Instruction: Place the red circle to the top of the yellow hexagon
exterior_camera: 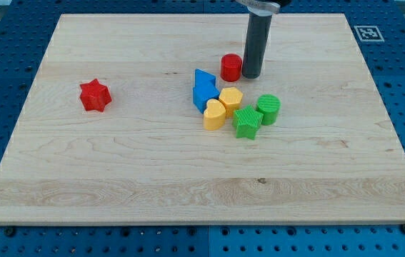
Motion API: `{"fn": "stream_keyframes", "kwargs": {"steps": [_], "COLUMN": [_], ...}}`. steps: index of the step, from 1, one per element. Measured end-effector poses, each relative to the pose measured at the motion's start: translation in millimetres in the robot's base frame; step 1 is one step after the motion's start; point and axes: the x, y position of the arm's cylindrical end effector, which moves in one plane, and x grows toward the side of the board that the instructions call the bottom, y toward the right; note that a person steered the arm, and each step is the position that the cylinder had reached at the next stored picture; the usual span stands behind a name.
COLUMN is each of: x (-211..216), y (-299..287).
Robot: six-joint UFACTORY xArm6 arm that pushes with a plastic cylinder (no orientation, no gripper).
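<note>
rod tip (250,75) bare, holding nothing, touching the red circle (231,68) just to its left; yellow hexagon (231,99) below-left of tip, near.

Board (116,157): you had pale wood, visible grain, smooth matt finish.
Red circle (231,68): looked like matt plastic, sides finely ribbed.
Green blocks (268,108): you saw ridged, matt plastic-looking surfaces.
Yellow hexagon (231,99): matt, smooth-looking top.
Rod above my tip (251,74): dark, matt, smooth; a shinier metallic collar sat at its upper end.
Surround (2,86): blue, perforated, faint sheen.
</note>
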Motion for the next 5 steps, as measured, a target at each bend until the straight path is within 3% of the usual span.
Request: {"fn": "stream_keyframes", "kwargs": {"steps": [1, 2, 5], "x": [-35.6, -42.1, 9.7], "y": [-4.5, -30.8, -32.4]}}
